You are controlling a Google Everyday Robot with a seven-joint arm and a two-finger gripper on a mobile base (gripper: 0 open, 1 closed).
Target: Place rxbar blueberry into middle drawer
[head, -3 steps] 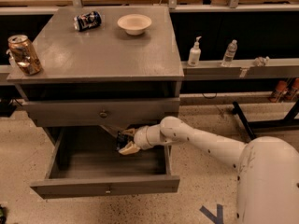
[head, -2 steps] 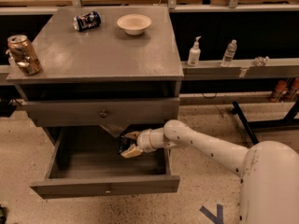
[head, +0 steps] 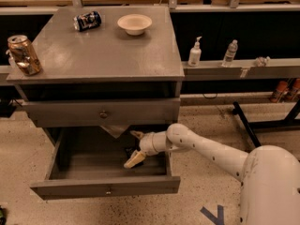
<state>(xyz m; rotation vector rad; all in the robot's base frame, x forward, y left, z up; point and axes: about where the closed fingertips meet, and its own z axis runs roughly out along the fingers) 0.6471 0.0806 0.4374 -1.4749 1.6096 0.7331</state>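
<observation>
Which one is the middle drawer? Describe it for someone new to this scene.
Start at the grey cabinet with the bowl on top. Below its shut knobbed drawer sits the middle drawer, pulled out, with the pincer inside it. It alone stands open.

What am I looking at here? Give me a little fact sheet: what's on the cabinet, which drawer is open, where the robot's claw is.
cabinet top: crushed blue can, white bowl, gold can at the left edge
upper drawer: closed
middle drawer: pulled out, open
gripper: inside the middle drawer, toward its right side
rxbar blueberry: dark shape at the gripper, inside the drawer; lying loose, not held
ledge at right: pump bottle, clear bottle
</observation>
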